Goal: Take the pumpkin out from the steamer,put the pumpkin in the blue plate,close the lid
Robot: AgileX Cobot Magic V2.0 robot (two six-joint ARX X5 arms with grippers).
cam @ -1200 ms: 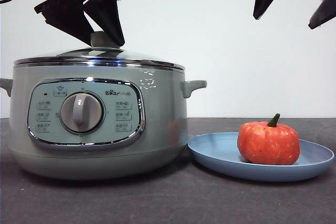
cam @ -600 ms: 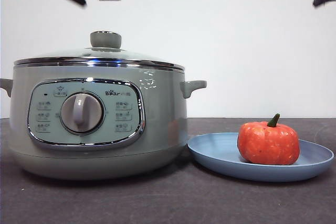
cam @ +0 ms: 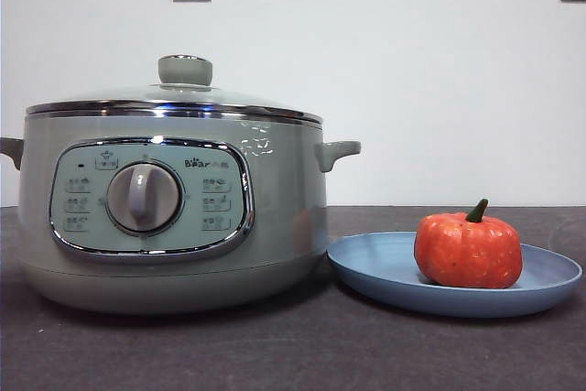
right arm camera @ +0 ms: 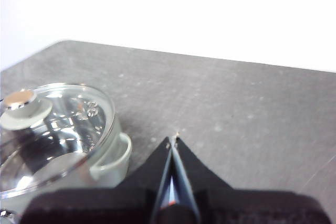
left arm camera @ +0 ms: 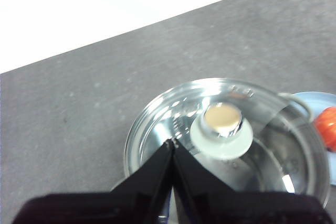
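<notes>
We cannot see inside the steamer (cam: 174, 217): the lid (cam: 174, 98) sits on its rim and, from the front, closes off the interior. The steamer's left handle is cut by the picture's edge. In the front view neither arm shows at all. The small symbols on the control panel (cam: 149, 197) are too fine for us to read.

In the left wrist view the pumpkin (left arm camera: 326, 127) and the blue plate (left arm camera: 317, 100) are clipped at the edge, only a sliver of each showing, and the whole picture is soft.

In the right wrist view the lid runs off the frame, and the plate is perhaps hidden behind the right gripper (right arm camera: 173, 141).
</notes>
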